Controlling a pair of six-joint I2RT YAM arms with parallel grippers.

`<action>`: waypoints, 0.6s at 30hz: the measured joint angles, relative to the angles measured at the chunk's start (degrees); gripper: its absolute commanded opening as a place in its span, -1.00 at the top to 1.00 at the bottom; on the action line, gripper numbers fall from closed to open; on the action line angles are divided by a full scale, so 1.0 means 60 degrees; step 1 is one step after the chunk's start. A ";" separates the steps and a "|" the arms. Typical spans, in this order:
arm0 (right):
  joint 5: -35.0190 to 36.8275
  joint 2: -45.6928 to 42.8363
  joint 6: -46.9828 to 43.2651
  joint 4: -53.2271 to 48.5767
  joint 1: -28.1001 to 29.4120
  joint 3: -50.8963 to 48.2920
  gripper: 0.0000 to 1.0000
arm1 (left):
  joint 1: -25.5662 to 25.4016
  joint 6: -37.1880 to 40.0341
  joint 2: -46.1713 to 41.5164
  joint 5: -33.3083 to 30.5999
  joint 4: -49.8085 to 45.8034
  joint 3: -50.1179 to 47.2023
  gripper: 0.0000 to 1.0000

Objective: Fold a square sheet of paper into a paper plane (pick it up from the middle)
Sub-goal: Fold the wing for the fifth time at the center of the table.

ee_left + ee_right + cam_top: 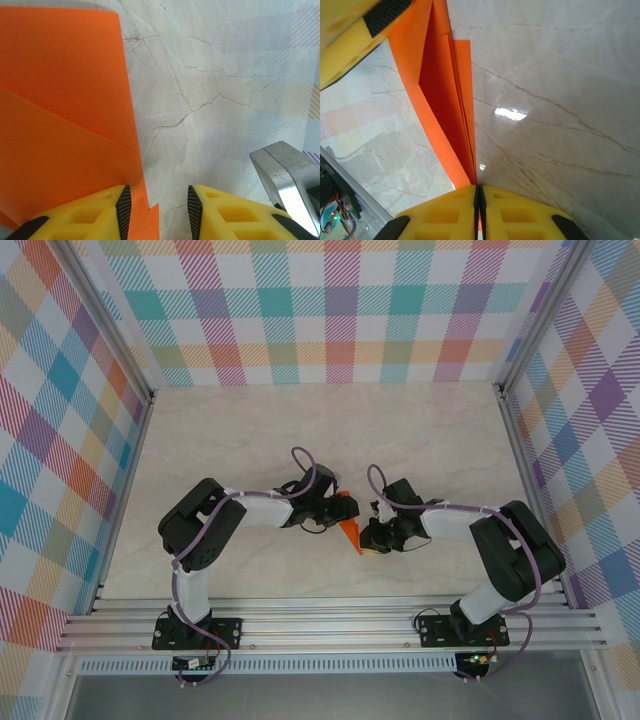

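The square sheet of paper is bright orange and folded into a narrow, layered, pointed dart, held just above the table between the two arms. My right gripper is shut on the folded paper, with its stacked layers running out from between the pads. My left gripper is open. The paper's edge lies in the gap against the left pad, while the right pad stands apart from it. In the top view the left gripper is at the paper's far end and the right gripper at its near tip.
The pale marbled table is walled by checked panels on three sides. Aluminium rails run along the near edge by the arm bases. A silver metal part shows at the lower right of the left wrist view. A yellow finger of the left gripper crosses the right wrist view's top left corner.
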 measured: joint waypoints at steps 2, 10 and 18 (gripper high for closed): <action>0.0044 -0.0025 0.0000 -0.0066 0.0000 0.0033 0.73 | 0.0000 0.0000 0.0000 0.0025 0.0000 0.0000 0.25; 0.0412 -0.1749 0.0193 -0.0787 0.0007 -0.0215 0.78 | 0.0007 0.0000 0.0004 0.0062 0.0004 0.0000 0.25; -0.0492 -0.1308 0.0965 0.0484 0.0007 -0.0146 0.84 | 0.0011 0.0018 0.0018 0.0095 0.0015 0.0004 0.25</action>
